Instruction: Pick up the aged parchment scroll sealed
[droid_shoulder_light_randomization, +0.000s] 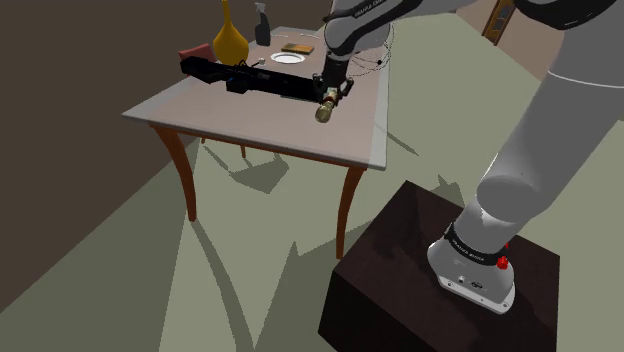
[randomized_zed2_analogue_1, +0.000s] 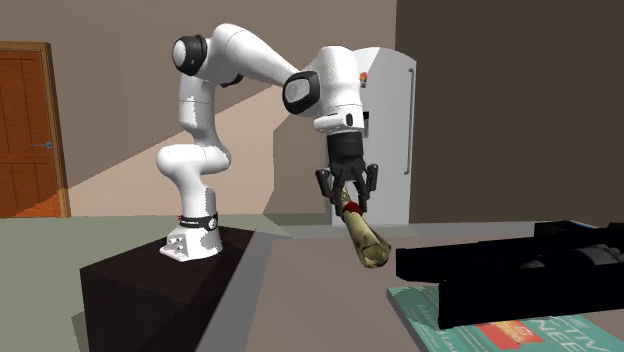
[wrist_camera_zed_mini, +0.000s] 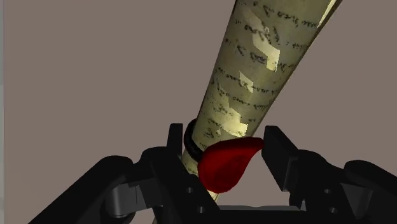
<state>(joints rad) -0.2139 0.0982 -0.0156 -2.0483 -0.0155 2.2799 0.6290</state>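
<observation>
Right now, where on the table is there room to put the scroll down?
The bare strip of the pale, brown-legged table between the long black object and the shoulder view's near edge is free. The far end is crowded: yellow round-bellied vase, dark spray bottle, white plate.

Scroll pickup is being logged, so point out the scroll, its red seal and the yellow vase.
scroll (randomized_zed2_analogue_1: 364, 238), second exterior view, middle of the roll.
red seal (wrist_camera_zed_mini: 228, 164), wrist view, its centre.
yellow vase (droid_shoulder_light_randomization: 230, 45), shoulder view, its belly.
</observation>
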